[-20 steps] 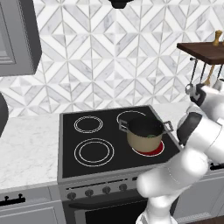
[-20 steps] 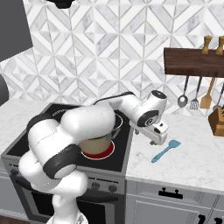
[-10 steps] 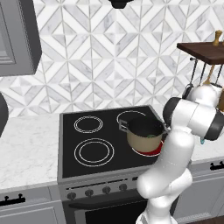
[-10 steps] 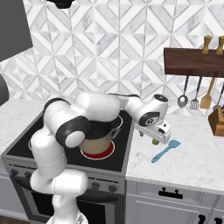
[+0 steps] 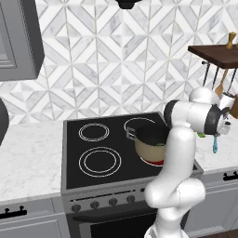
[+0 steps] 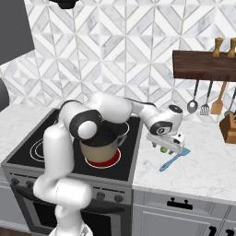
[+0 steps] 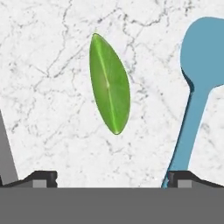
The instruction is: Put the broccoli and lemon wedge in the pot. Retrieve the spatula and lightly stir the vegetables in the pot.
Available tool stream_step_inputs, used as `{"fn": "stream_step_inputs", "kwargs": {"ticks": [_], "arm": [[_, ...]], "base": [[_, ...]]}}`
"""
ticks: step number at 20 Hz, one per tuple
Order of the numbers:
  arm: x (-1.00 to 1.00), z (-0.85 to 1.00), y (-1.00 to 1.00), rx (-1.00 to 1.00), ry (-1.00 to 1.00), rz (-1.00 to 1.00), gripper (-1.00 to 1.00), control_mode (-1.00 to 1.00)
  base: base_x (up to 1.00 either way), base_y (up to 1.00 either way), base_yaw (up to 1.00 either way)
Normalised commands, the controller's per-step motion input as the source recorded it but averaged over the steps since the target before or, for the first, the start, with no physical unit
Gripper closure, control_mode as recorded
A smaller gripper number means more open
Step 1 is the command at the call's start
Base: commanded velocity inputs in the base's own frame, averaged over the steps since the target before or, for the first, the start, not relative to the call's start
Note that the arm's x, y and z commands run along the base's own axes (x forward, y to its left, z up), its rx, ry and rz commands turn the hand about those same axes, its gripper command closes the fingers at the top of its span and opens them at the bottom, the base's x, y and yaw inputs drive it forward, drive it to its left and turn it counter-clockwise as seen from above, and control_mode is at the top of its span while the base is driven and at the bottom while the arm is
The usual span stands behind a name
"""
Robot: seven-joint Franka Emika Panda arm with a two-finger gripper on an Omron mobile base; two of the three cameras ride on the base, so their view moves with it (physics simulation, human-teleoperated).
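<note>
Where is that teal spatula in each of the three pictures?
Left base view: spatula at the right edge, a teal sliver hanging below the arm's wrist.
Right base view: lying on the marble counter, right of centre, just under the gripper.
Hand view: along the right side.
Shared landmark: the counter.

The wall (image 5: 116, 60) has white and grey tiles in diamond shapes. A black stove top (image 5: 107, 151) with ring burners sits between white marble counters (image 6: 203, 168). Grey drawers (image 6: 193, 214) with dark handles are below. A dark wooden rack (image 6: 205, 64) hangs on the wall with ladles and wooden-handled tools. A grey cabinet (image 5: 18, 39) hangs high up.
</note>
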Motion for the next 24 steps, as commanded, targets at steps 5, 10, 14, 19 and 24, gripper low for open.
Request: {"fn": "stream_step_inputs", "kwargs": {"ticks": [5,10,14,19,24], "arm": [[0.45,-0.33,-0.04,-0.01,0.00,0.05,-1.00,-1.00],[0.32,-0.38,-0.01,0.00,0.00,0.05,-1.00,-1.00],[0.26,-0.39,0.00,-0.04,0.00,0.06,-1.00,-1.00],[0.08,-0.11,0.08,-0.02,0.00,0.04,1.00,-1.00],[-0.11,0.06,0.55,-0.05,-0.05,0.06,1.00,-1.00]], "base": [[0.00,0.00,0.00],[0.00,0.00,0.00],[0.00,0.00,0.00],[0.00,0.00,0.00],[0.00,0.00,0.00]]}}
